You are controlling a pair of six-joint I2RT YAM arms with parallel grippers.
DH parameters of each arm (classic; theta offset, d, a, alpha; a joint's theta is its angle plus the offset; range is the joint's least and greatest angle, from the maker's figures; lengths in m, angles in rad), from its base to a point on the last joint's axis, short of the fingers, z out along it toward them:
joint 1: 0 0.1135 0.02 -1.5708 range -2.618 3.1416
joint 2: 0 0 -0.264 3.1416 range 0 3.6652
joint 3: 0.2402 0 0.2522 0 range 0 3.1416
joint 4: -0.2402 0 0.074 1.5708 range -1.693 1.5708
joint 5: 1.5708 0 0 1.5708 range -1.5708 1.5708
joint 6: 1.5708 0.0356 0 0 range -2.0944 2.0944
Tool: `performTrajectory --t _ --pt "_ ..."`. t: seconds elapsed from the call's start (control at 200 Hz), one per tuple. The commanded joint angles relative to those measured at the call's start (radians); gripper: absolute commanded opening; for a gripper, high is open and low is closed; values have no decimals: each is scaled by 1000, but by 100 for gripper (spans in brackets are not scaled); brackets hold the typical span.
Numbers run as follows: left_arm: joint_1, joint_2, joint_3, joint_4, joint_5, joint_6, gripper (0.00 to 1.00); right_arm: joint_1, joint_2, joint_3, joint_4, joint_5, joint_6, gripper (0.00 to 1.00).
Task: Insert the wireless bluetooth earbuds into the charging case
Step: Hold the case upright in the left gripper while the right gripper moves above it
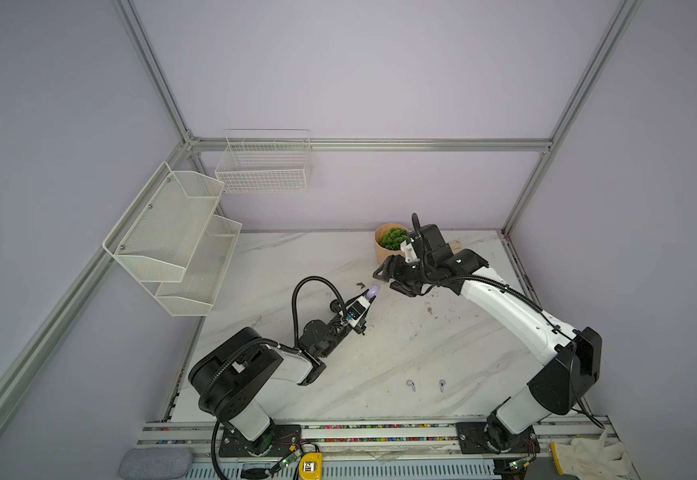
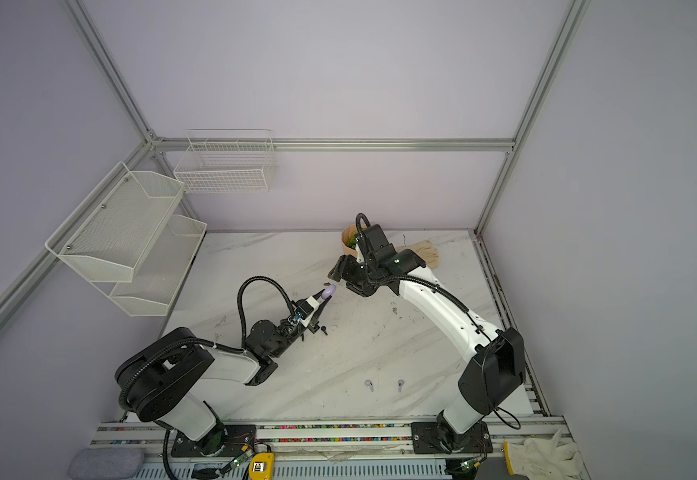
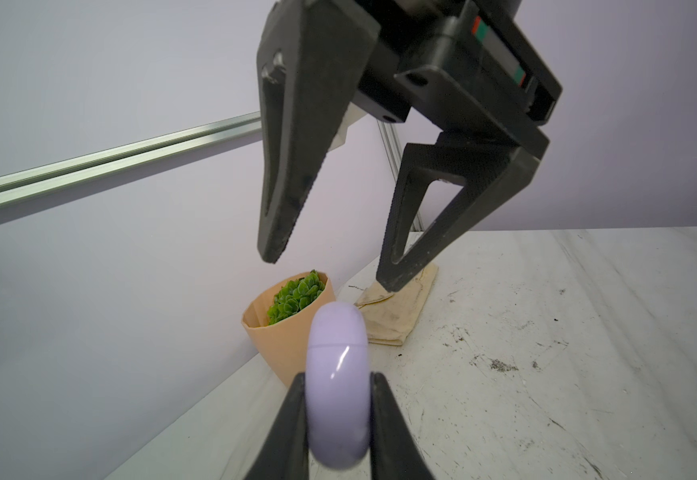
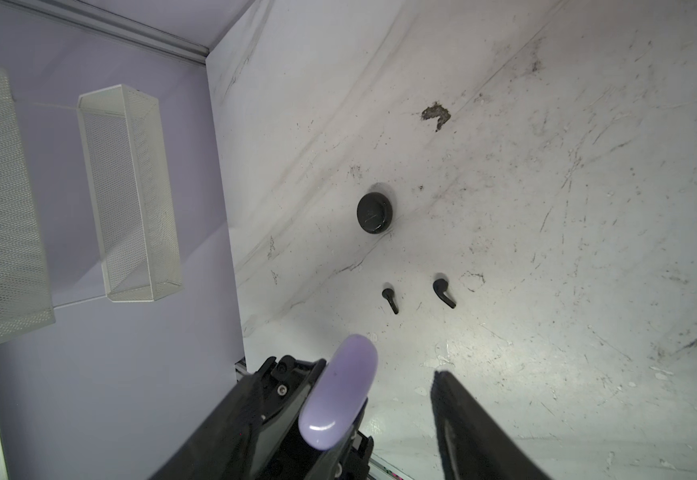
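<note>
- Lilac charging case (image 3: pixel 337 332), shut, sits clamped aloft in the left gripper (image 3: pixel 336 379).
- Right gripper (image 3: pixel 329 272) hovers beside it, jaws apart, empty.
- Pale earbuds (image 1: pixel 411 385) lie on the table (image 1: pixel 380 353); opening the lid likely comes next.

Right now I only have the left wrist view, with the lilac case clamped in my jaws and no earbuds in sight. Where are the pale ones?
Observer: Two pale earbuds lie side by side, not touching, on the table near its front edge, seen in both top views.
Operator: And the black set?
Observer: Two black earbuds and a black round case lie separately on the table, none touching, seen in the right wrist view.
</note>
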Motion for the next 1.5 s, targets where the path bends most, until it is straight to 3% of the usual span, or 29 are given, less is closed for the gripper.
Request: performTrajectory --t 0.0,0.1,0.17,0.305,0.405,0.505,0.67,0.855,1.06,1.495 --pt "-2 -41 53 103 -10 -43 0 -7 6 54 -23 -8 -131 69" --pt "6 -84 23 102 -26 -169 0 -54 -24 122 -18 -27 -443 70" --pt "33 -130 -4 93 23 -288 0 -54 -121 65 65 -44 -669 70" --pt "125 -279 -20 -62 266 -528 0 -54 -354 -178 291 -266 -950 70" --pt "175 -400 -4 -273 451 -610 0 -54 -387 -204 232 -279 -1101 66" --pt "196 -498 4 -408 569 -647 0 -54 -358 -185 137 -346 -1213 59" --pt "231 -559 1 -475 735 -742 0 4 -338 -184 66 -301 -1335 55" --pt "239 -501 -31 -335 777 -831 0 113 -335 -182 43 -215 -1396 60" --pt "240 -377 -48 -90 815 -957 0 130 -364 -201 79 -185 -1446 63" --pt "240 -332 -28 -84 859 -1002 0 131 -326 -215 136 -189 -1445 62"
